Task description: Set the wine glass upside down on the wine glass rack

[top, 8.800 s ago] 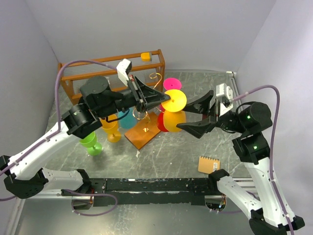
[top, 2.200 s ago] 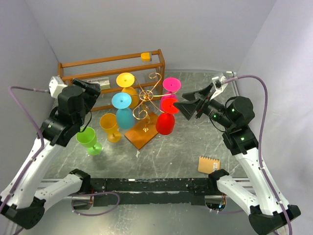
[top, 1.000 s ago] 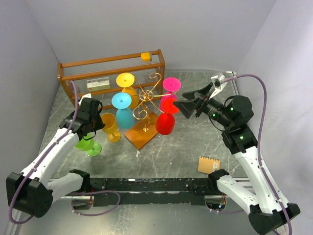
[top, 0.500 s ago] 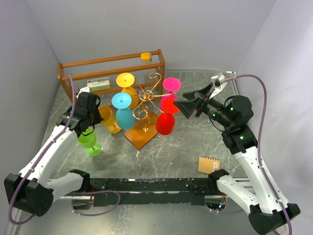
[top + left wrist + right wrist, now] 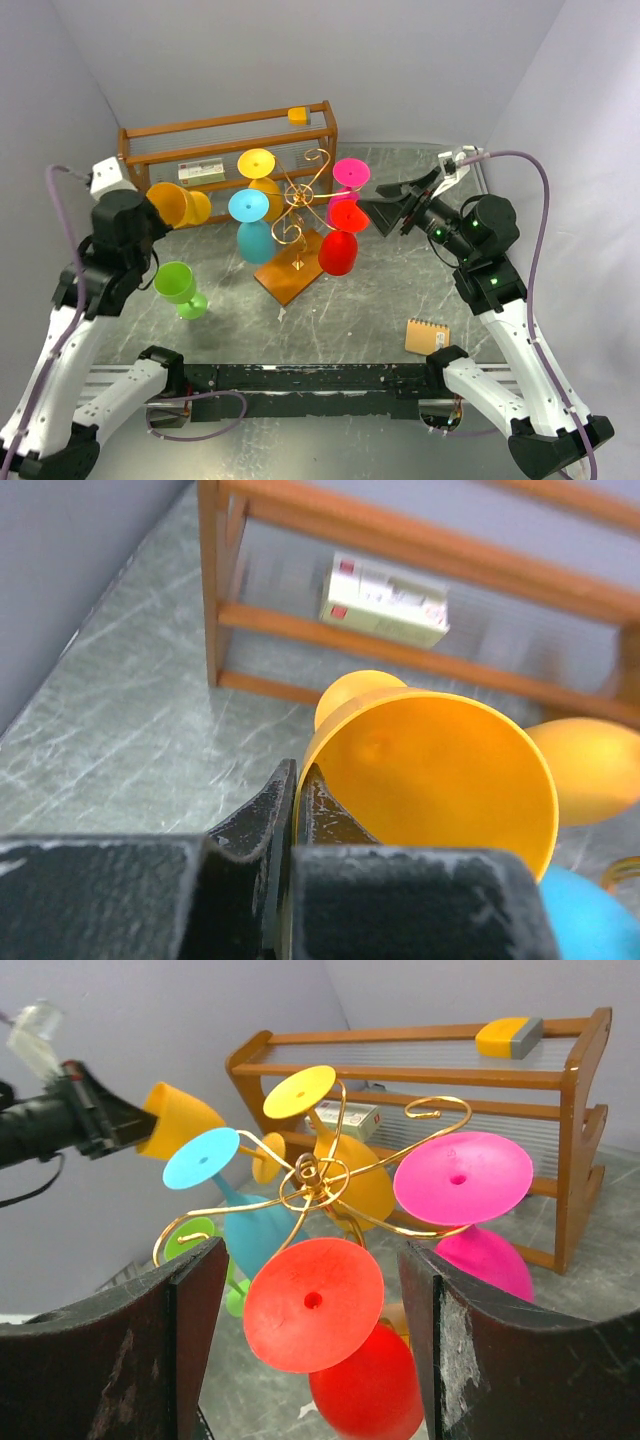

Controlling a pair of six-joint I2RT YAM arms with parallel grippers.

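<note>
Up off the table comes the orange wine glass (image 5: pixel 180 205), which half a second ago stood beside the green glass (image 5: pixel 180 288). It now hangs in the air on its side, in front of the left end of the wooden slatted shelf (image 5: pixel 225 128). The left gripper (image 5: pixel 152 207) holds it, with the fingers (image 5: pixel 283 805) pinched narrowly on the rim. The wrist view looks straight into the bowl, and the foot points away toward the shelf and the small box (image 5: pixel 385 600) on it.

The glass is left of the wine glass rack (image 5: pixel 305 195) and apart from it. On the rack's gold scroll arms four glasses hang upside down: a yellow glass (image 5: pixel 257 162), a blue glass (image 5: pixel 247 205), a pink glass (image 5: pixel 352 173) and a red glass (image 5: pixel 347 215). The rack's wooden base (image 5: pixel 295 272) sits flat on the table (image 5: pixel 380 300).

The right gripper (image 5: pixel 375 215) has barely shifted. It hovers just right of the rack with its jaws spread wide and holds nothing. A notepad (image 5: pixel 427 336) lies near the right arm's base.
</note>
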